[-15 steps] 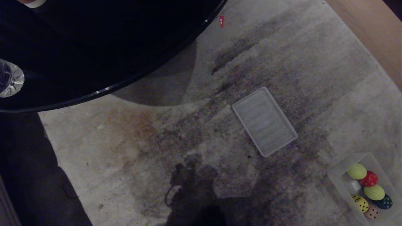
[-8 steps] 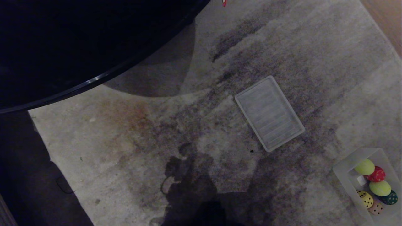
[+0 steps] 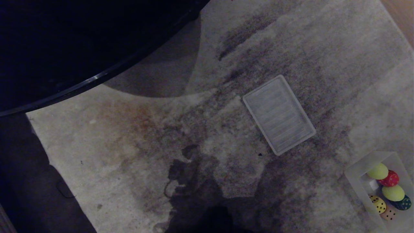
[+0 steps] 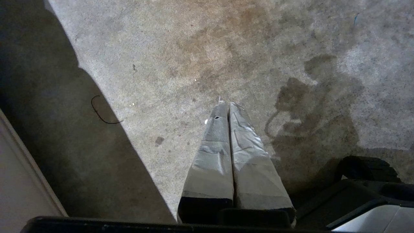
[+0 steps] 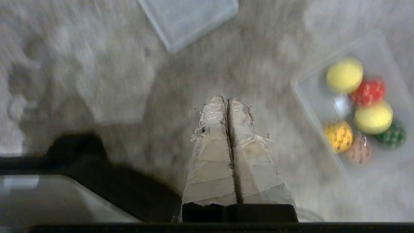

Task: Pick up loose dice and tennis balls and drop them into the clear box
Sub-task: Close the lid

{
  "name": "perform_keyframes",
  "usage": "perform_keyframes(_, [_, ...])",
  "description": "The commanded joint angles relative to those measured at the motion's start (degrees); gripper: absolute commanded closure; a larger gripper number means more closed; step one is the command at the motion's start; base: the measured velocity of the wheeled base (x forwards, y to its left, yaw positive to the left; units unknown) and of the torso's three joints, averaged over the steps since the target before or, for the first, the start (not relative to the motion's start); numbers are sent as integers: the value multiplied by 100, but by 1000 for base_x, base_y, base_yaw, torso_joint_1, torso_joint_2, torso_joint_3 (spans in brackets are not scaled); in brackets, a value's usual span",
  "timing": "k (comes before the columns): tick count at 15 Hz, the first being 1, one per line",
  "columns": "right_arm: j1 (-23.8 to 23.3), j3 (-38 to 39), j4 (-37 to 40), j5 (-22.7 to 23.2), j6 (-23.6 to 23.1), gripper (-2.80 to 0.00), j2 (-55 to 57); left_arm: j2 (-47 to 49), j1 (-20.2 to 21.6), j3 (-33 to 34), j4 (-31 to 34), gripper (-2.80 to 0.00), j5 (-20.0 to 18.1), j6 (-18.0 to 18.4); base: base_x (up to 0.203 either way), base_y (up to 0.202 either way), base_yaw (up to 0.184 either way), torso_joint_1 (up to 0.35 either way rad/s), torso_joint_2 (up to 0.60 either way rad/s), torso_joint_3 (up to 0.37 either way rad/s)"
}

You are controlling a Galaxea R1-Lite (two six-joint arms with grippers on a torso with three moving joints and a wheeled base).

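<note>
The clear box (image 3: 355, 174) sits on a stained grey carpet (image 3: 129, 155) at the lower right of the head view, holding two tennis balls (image 3: 377, 171) and four dice: a red die (image 3: 390, 178) beside the upper ball, a dark green die (image 3: 403, 203) beside the lower ball, a yellow die (image 3: 378, 204) with black dots, and a peach die (image 3: 389, 214) just beside it. A small white object (image 3: 373, 185) lies among them; what it is cannot be told. The ribbed translucent lid (image 3: 278, 115) lies flat on the carpet, apart from the box, up and to its left. A dark, glossy round tabletop (image 3: 81, 42) fills the upper left corner. Neither arm shows in the head view. In its wrist view the left gripper (image 4: 225, 104) hangs above bare carpet, its tape-wrapped fingers (image 4: 213, 152) pressed together and holding nothing. The right gripper (image 5: 224, 98) likewise has its taped fingers (image 5: 252, 161) closed tight and empty, hanging over the carpet between the lid and the box.
</note>
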Motion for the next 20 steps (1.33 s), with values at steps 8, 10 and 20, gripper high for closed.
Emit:
perform_keyframes(8, [-138,-1818,-1264,-166,851,0,4985,9,0,9,0,0,4,-5,0,0,0,0,0,0])
perform_keyframes(10, [-156,-1983,-2341,-343,1073,0,6354,9,0,9,0,0,4,-5,0,0,0,0,0,0])
perform_keyframes(20, [-60,-3115,-6097,-1059,1843,-280,11025,9,0,9,0,0,4,-5,0,0,0,0,0,0])
